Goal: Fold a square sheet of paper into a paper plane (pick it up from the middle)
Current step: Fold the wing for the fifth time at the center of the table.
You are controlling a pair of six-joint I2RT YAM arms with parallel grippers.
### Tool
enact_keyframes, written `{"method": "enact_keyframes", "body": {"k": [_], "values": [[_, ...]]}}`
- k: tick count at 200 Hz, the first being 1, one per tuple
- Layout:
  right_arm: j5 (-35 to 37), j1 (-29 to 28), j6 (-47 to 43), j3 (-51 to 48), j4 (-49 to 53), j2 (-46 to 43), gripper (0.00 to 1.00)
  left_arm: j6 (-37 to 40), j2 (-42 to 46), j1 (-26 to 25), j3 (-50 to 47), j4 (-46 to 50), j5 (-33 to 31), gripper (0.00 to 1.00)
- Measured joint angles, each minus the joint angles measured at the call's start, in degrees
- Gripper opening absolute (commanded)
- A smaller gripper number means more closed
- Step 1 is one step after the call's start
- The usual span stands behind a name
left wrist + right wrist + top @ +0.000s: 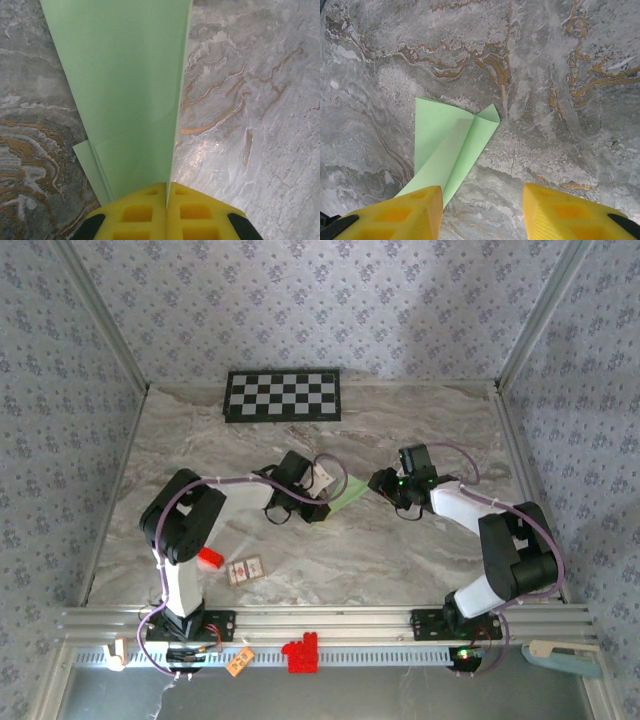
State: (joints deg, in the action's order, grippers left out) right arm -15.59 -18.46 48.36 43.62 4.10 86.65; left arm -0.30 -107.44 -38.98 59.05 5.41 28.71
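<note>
near the middle of the marble table (420, 560), one pale green paper plane (346, 496) is seen between the two grippers, folded into layers with a centre crease. in the left wrist view the paper plane (125, 90) is clamped at its near end by the left gripper (167, 192), whose two yellow pads (137, 212) are pressed together with the thin paper edge caught in the seam. from above, the left gripper (322, 502) is placed at the paper's left end. the right gripper (386, 483) is held just beside the paper's other end. in the right wrist view, the right gripper (481, 192) is spread wide with bare marble between its two fingers (415, 212) and nothing clasped; the paper plane (450, 145) is seen running under the finger on the left of that view, two flaps being counted at its far end. whether that end rests on the marble cannot be told. one checkerboard panel (282, 395) is laid at the far edge, well apart from the paper. one small red block (209, 558) and one small card (245, 569) are seen beside the left arm.
</note>
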Motion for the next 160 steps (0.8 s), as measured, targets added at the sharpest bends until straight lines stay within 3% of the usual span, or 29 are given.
{"method": "enact_keyframes", "body": {"k": [160], "values": [[-2.05, 0.11, -0.59, -1.25, -2.91, 0.02, 0.46, -5.42, -6.51, 0.0, 10.32, 12.98, 7.19, 0.0]]}}
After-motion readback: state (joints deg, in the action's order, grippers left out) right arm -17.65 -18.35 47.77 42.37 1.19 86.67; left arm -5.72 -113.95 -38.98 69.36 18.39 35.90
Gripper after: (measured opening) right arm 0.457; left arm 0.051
